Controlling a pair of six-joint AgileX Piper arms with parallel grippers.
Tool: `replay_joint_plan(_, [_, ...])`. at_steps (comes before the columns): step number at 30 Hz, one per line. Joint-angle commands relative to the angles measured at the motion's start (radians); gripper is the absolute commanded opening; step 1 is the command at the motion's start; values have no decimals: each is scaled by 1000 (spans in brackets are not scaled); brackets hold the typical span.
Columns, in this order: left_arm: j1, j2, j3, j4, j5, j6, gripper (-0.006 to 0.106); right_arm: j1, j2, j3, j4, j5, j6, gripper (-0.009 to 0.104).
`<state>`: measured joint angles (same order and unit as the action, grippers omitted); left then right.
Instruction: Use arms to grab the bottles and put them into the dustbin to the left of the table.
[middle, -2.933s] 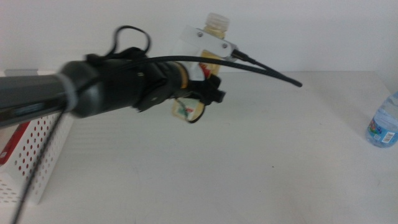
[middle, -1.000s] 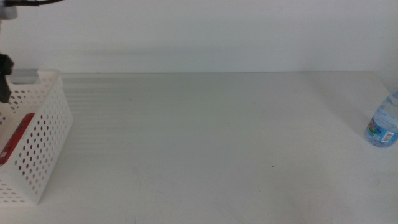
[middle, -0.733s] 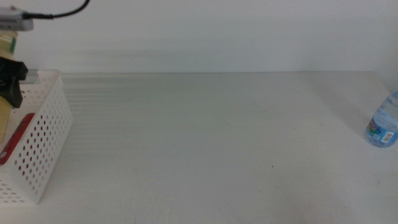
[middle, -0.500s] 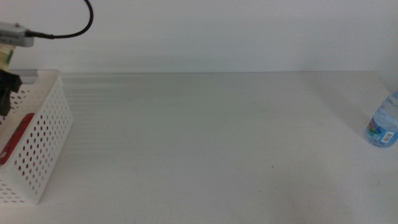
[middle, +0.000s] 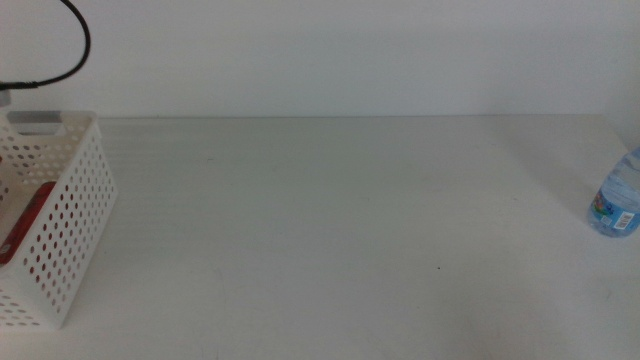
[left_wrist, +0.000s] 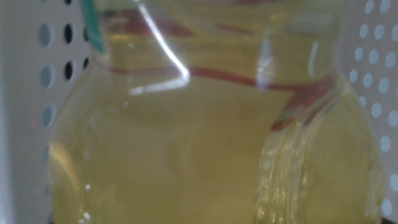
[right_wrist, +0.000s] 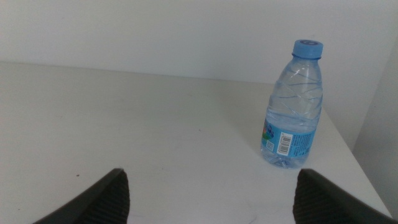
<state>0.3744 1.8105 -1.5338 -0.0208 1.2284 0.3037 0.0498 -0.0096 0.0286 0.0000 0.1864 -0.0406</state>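
The yellow juice bottle (left_wrist: 186, 137) fills the left wrist view, held close in my left gripper, with the dustbin's perforated white walls (left_wrist: 53, 56) behind it on both sides. The gripper itself is hidden behind the bottle and is out of the middle view; only its black cable (middle: 75, 45) shows above the dustbin (middle: 70, 230). The red can (middle: 28, 228) lies inside the dustbin. The clear water bottle (middle: 617, 205) stands upright at the table's far right edge. My right gripper (right_wrist: 211, 193) is open and empty, short of the water bottle (right_wrist: 295, 106).
The white table (middle: 330, 220) stretches between the dustbin and the water bottle. A plain white wall stands behind the table. The table's right edge runs just beyond the water bottle.
My left arm has carried the juice bottle from mid-table to the left, over the dustbin, and has left the middle view. The water bottle and right gripper have not moved.
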Motion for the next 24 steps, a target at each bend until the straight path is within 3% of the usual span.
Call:
replay_joint_plan(1, [-1, -43, -40, -27, -33, 15, -5, -8, -27, -8, 0, -73, -9, 77])
replay_joint_plan(13, [-3, 57, -40, -11, -38, 15, -4, -8, -27, -8, 0, -73, -9, 77])
replay_joint_plan(17, [-5, 73, -40, 11, -35, 15, 2, -8, -27, -8, 0, -73, -9, 77])
replay_joint_plan(21, [-5, 78, -40, 21, -35, 15, 17, -8, -27, -8, 0, -73, -9, 77])
replay_joint_plan(24, [-5, 78, -40, 32, -39, 15, 44, -8, -27, -8, 0, -73, -9, 77])
